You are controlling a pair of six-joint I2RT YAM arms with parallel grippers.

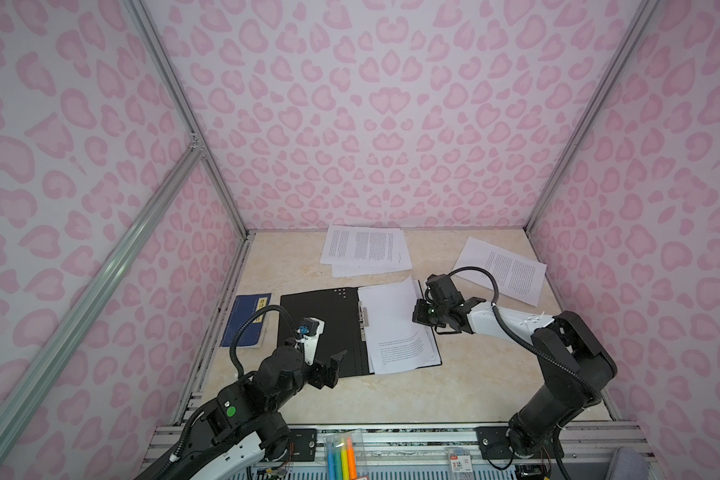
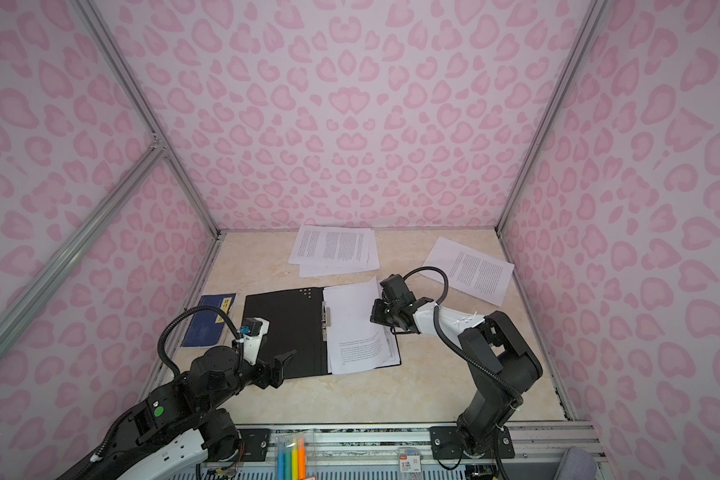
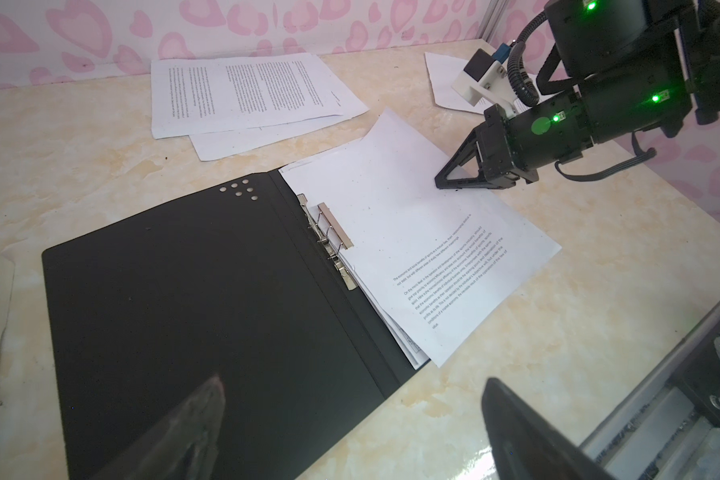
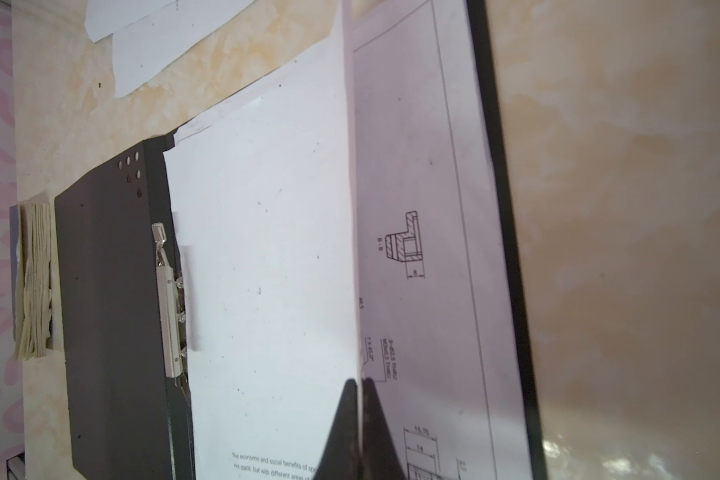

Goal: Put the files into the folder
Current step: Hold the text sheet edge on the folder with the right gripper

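Pale walls (image 1: 391, 104) printed with pink heart-shaped blotches enclosed three sides, joined by silver metal bars (image 1: 167, 83). The bench (image 1: 474, 395) had a glossy cream marbled top, evenly lit.

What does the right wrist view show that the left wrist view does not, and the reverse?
Only the right wrist view: the line drawing on the lower sheet, under the top sheet. Only the left wrist view: the open left tool and the single sheet behind the right arm. Both: the open folder, its metal clip, and the top sheet pinched by the shut right tool.
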